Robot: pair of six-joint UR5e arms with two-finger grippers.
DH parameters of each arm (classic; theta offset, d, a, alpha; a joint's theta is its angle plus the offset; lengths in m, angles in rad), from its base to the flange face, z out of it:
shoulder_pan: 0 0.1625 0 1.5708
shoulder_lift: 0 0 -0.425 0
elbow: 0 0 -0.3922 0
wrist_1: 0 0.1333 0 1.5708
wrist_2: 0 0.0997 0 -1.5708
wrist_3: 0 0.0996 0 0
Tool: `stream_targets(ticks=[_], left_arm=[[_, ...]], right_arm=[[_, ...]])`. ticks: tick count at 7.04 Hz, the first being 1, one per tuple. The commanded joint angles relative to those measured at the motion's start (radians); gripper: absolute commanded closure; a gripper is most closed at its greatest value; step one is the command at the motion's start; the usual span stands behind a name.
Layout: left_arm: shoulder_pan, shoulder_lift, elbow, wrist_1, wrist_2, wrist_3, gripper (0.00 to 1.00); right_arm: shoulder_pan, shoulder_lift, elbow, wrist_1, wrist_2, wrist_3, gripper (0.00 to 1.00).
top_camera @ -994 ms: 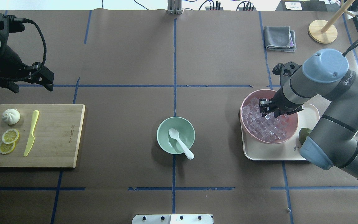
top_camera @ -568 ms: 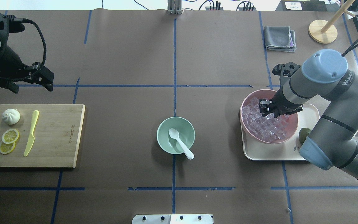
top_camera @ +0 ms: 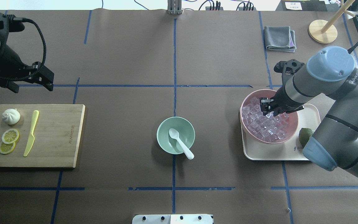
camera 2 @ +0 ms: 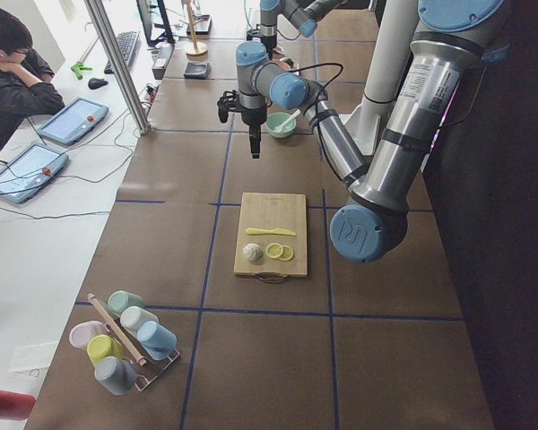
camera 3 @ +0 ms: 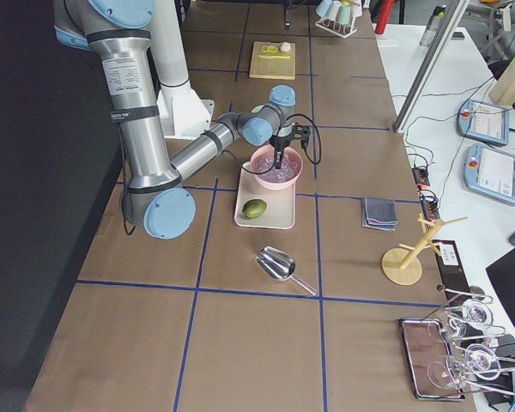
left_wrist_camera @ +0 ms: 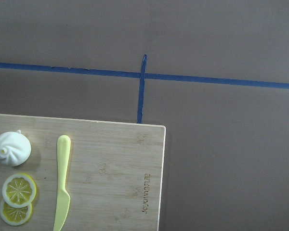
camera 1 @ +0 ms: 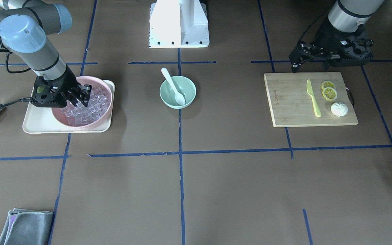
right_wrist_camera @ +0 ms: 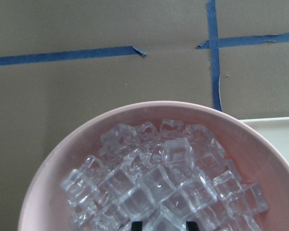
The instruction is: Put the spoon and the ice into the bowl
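The white spoon (top_camera: 180,143) lies in the mint-green bowl (top_camera: 163,130) at the table's middle, scoop inside and handle over the near rim; both also show in the front view, spoon (camera 1: 172,85) and bowl (camera 1: 190,91). Many clear ice cubes (top_camera: 259,126) fill the pink bowl (top_camera: 241,116). My right gripper (top_camera: 267,109) points down into that bowl. In the right wrist view its two tips (right_wrist_camera: 164,226) stand close on either side of one ice cube (right_wrist_camera: 164,219). My left gripper (top_camera: 33,82) hovers open and empty beyond the cutting board.
The pink bowl sits on a cream tray (top_camera: 309,112) with a green avocado (top_camera: 305,134). A bamboo cutting board (top_camera: 57,137) holds a yellow-green knife (top_camera: 29,133), lemon slices and a white bun. A grey cloth (top_camera: 280,38) and a wooden stand (top_camera: 322,31) are at the far right.
My right arm's elbow has shifted slightly and the right gripper has risen slightly over the ice. The left arm, spoon and mint bowl have not moved.
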Motion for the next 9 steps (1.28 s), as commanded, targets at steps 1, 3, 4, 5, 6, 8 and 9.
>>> stream_targets(ticks=[1,3,4,5,6,8,9], left_arm=[[0.000,0.002,-0.002,0.000,-0.019,0.000,0.00],[-0.006,0.031,-0.008,-0.001,-0.014,0.041,0.00],[-0.037,0.095,-0.015,-0.003,-0.011,0.195,0.00],[-0.107,0.170,-0.018,-0.006,-0.010,0.412,0.00],[-0.189,0.219,-0.011,-0.012,-0.019,0.554,0.00],[-0.256,0.290,-0.002,-0.014,-0.022,0.612,0.00],[-0.273,0.306,-0.003,-0.014,-0.017,0.614,0.00]], right_arm=[[0.007,0.016,0.102,-0.123,0.002,0.000,1.00],[-0.029,0.121,0.090,-0.143,-0.012,0.004,1.00],[-0.058,0.191,0.066,-0.144,-0.048,0.022,1.00],[-0.113,0.256,0.035,-0.141,-0.096,0.085,1.00],[-0.172,0.342,-0.024,-0.140,-0.164,0.126,1.00],[-0.255,0.452,-0.125,-0.138,-0.232,0.196,1.00],[-0.304,0.503,-0.185,-0.138,-0.287,0.206,1.00]])
